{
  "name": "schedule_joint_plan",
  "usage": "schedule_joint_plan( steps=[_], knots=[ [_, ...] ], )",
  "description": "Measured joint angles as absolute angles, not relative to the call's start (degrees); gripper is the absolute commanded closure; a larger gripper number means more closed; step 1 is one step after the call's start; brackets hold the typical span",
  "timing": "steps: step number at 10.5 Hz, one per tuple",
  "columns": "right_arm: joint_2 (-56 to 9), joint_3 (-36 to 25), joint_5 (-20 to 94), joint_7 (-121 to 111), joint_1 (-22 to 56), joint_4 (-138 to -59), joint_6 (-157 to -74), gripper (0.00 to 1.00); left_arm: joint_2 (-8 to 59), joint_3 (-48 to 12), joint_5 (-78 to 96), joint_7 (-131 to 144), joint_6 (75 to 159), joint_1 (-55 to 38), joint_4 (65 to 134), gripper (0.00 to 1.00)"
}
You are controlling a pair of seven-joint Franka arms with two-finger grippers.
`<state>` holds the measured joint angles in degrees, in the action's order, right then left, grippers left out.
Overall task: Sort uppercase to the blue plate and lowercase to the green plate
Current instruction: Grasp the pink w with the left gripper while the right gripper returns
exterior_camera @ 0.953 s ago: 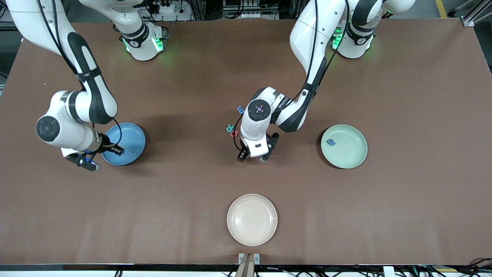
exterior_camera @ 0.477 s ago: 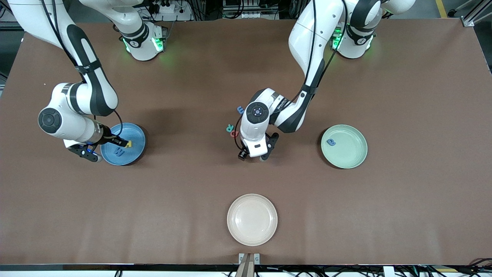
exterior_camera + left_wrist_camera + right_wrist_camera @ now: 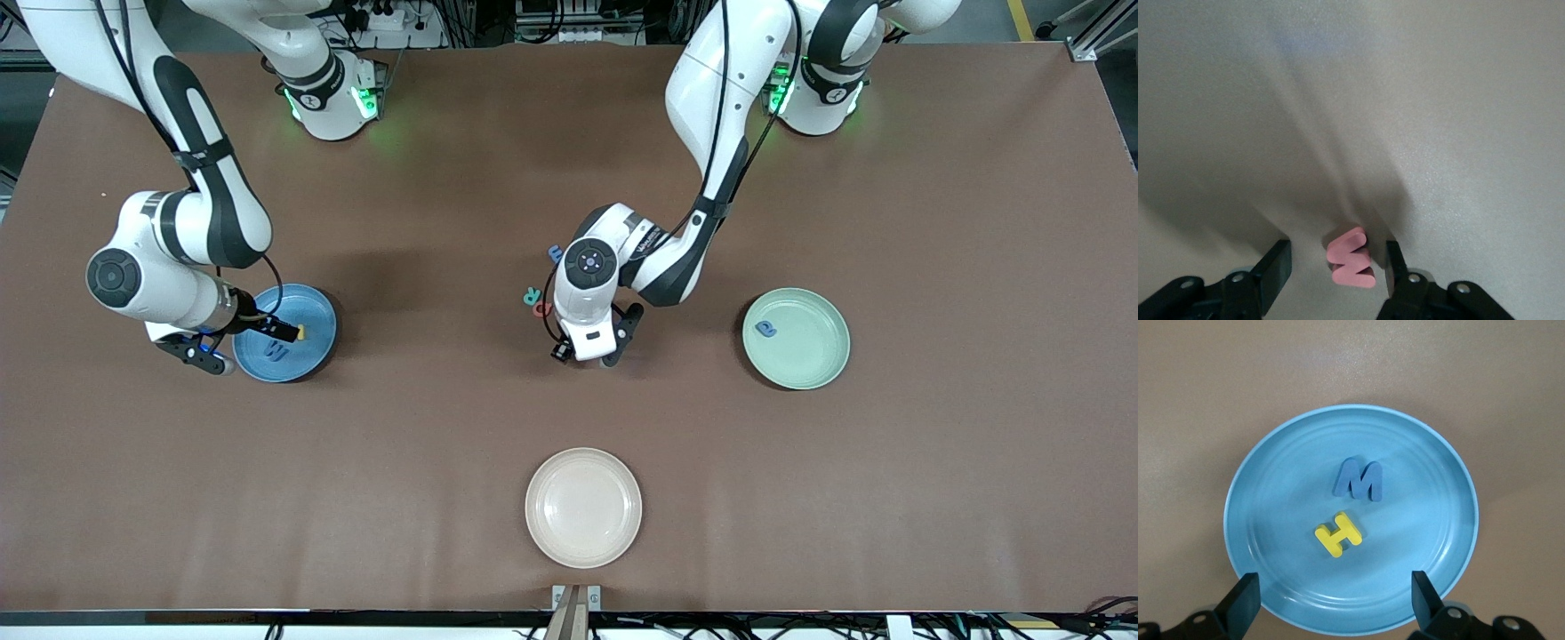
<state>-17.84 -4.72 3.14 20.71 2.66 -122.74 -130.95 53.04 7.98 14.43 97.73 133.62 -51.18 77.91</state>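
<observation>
Three plates: blue plate (image 3: 1271, 480) carrying two letters, blue M (image 3: 1359, 479) and yellow H (image 3: 1338, 534), right gripper (image 3: 1335, 597) released above it; green plate (image 3: 818, 356) holding one blue a (image 3: 765, 329); cream plate (image 3: 582, 507). Left gripper (image 3: 1338, 267), jaws apart, straddles red w (image 3: 1350, 258) between the two coloured plates

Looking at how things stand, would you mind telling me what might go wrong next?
1. The left gripper straddles the tiny red w, which sits nearer one finger; closing may tip or flick it away.
2. The teal R and another red letter lie beside that arm's wrist, so its motion could scatter them.
3. The right gripper is open over the blue plate holding the M and H; dipping might nudge its rim.
</observation>
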Motion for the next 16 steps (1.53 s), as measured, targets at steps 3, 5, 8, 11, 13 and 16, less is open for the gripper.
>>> schedule_joint_plan(
  steps=[3, 5, 8, 11, 13, 16],
  knots=[
    [-17.8, -4.6, 3.1, 20.7, 2.7, -122.7, -131.0, 0.00, 53.0, 7.9, 14.4, 97.7, 133.4, -51.2, 77.4, 0.82],
    [-17.7, -4.2, 3.1, 20.7, 2.7, -122.4, -131.0, 0.00, 53.0, 7.9, 14.4, 97.7, 132.9, -51.1, 77.2, 0.83],
    [-17.4, -3.6, 3.2, 21.0, 4.2, -122.1, -131.0, 0.00, 53.0, 7.8, 14.4, 97.7, 132.9, -51.0, 77.1, 0.86],
    [-17.3, -3.4, 3.2, 25.0, 7.7, -121.9, -131.5, 0.00, 52.8, 8.0, 14.4, 95.3, 131.5, -49.5, 77.1, 0.87],
    [-17.3, -3.4, 4.1, 28.2, 9.9, -121.5, -131.7, 0.00, 52.3, 8.4, 14.4, 91.8, 128.3, -47.6, 77.0, 0.87],
    [-17.3, -3.2, 8.2, 29.3, 14.2, -120.6, -132.5, 0.00, 49.2, 8.7, 14.4, 84.2, 123.7, -44.0, 78.9, 0.87]
  ],
)
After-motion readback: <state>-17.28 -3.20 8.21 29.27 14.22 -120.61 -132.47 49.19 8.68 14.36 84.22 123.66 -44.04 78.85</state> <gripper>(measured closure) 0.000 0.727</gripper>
